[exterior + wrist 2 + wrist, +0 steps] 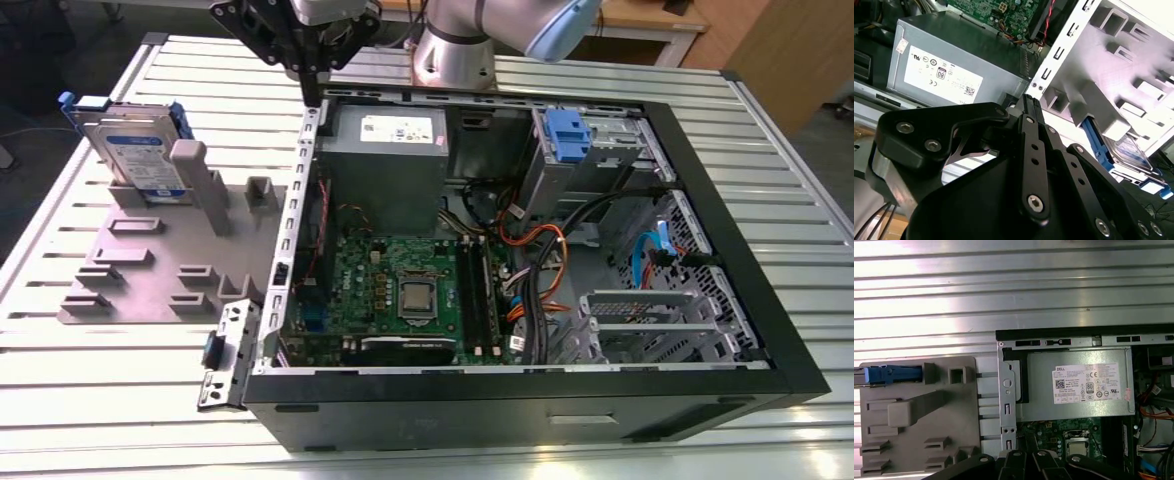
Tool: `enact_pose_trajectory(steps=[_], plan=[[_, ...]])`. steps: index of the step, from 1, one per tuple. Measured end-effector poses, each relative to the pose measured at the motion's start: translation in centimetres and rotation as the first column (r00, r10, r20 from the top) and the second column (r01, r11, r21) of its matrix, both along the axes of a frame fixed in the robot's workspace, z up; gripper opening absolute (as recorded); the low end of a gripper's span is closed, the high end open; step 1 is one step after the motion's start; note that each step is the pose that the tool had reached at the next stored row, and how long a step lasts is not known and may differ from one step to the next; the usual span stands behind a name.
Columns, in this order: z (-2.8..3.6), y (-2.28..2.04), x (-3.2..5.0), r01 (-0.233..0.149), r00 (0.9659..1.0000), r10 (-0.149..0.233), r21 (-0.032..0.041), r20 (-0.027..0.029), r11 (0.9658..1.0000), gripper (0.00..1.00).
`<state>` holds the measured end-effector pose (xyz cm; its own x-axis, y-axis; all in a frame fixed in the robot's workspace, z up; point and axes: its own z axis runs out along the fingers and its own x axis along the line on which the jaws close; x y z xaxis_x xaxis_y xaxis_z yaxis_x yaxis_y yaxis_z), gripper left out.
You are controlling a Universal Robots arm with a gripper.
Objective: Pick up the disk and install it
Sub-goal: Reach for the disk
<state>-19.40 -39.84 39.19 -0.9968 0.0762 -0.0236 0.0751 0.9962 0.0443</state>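
Note:
The disk (138, 150) stands on edge in the grey holder (147, 270) at the exterior view's left, outside the open computer case (694, 250). It is a silver drive with a white-and-blue label in a blue carrier. In the second wrist view the disk (1128, 150) leans in the holder's slot. In the first wrist view its blue edge (891, 374) shows end-on. My gripper (312, 92) hangs above the case's back corner, beside the power supply (387, 150), well apart from the disk. Its fingers (1027, 102) are shut with nothing between them.
A grey power supply (1079, 385) with a white sticker fills the case's back corner. A small blue latch (567, 135) sits on the drive bay at the far right. Motherboard (400, 290) and loose cables (534, 260) lie inside. All rests on a slatted metal table (107, 400).

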Motion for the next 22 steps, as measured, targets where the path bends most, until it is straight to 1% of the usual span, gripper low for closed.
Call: enact_pose_trajectory(steps=[3,12,22], plan=[[-0.02,0.01,-0.20,0.000,1.0000,0.000,0.0001,0.0000,1.0000,0.11],[-0.01,0.01,-0.30,0.000,1.0000,0.000,0.0000,0.0000,1.0000,0.11],[-0.07,0.02,-1.26,0.000,1.0000,0.000,0.0000,0.0000,1.0000,0.11]])
